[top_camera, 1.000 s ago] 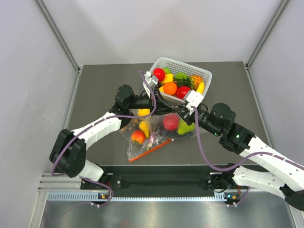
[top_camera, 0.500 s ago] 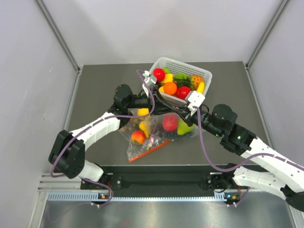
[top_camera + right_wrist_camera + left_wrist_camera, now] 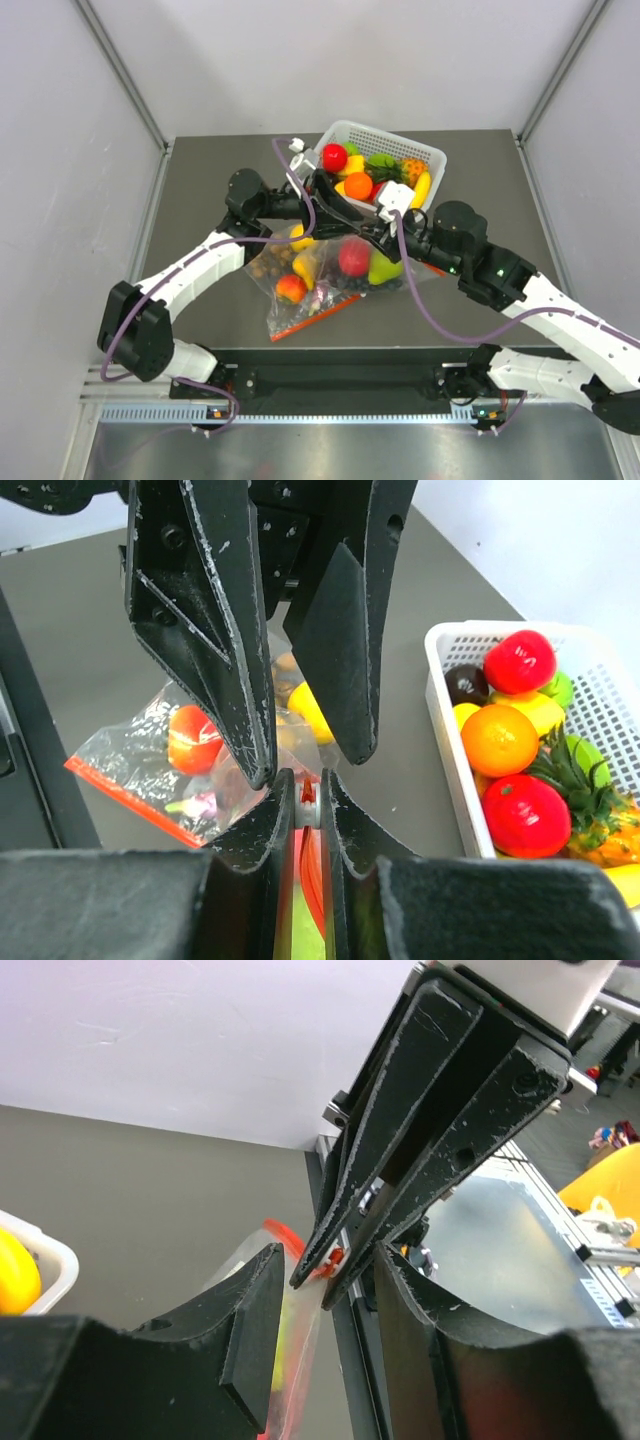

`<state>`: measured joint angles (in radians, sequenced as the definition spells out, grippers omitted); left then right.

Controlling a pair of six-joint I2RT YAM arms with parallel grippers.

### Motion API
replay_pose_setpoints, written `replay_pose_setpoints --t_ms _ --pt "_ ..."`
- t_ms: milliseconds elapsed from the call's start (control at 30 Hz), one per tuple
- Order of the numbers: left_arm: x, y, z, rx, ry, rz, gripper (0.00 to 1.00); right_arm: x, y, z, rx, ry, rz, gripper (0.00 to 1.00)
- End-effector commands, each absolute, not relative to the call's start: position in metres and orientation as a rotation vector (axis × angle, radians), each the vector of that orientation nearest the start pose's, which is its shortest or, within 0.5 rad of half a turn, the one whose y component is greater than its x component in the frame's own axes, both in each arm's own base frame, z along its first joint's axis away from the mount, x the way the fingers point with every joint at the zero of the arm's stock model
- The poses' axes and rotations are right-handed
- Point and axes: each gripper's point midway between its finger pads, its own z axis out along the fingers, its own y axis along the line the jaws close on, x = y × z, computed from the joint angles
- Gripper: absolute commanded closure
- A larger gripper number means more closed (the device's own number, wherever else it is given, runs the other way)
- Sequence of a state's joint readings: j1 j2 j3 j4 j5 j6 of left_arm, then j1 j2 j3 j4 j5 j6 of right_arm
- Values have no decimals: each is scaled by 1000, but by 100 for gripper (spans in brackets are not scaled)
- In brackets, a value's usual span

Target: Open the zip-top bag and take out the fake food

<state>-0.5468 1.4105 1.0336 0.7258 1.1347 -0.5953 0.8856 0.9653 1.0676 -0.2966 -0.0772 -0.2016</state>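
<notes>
The right gripper (image 3: pixel 308 792) pinched the top edge of the zip-top bag (image 3: pixel 357 262), which hung beneath it over the middle of the tabletop (image 3: pixel 200 175), while the left gripper (image 3: pixel 326 1260) stood with jaws parted around that pinch.

We work under bright, even overhead light; shadows beneath both arms stay soft and faint. Close to the lens, the fingers (image 3: pixel 250 1330) of the left gripper (image 3: pixel 325 1260) loom dark and stretched toward the frame edges. At the tips of the right gripper (image 3: pixel 308 785), the zip-top bag (image 3: pixel 362 262) catches pale glints. The glossy fruit (image 3: pixel 498 740) beside that gripper shows small highlights.
</notes>
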Motion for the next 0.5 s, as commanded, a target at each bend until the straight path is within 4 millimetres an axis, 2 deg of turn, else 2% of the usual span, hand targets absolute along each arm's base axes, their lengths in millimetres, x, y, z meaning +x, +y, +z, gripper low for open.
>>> replay_pose_setpoints --t_ms 0,167,300,400,433,467 --pt "204 -326 370 1180 1117 -1561 53 213 270 361 -959 1439 588 100" --pt "199 -323 349 1277 1149 -1525 51 214 265 369 -945 1437 600 100" --pt "195 -320 345 1304 1147 -1506 48 214 262 372 -942 1435 620 100" --pt "203 -324 346 1298 1146 -1428 47 212 262 373 -947 1431 631 100" --pt "207 -325 339 1279 1209 -1416 47 212 262 371 -950 1437 633 100" --pt "208 -328 342 1283 1205 -1397 47 212 262 371 -952 1434 637 100"
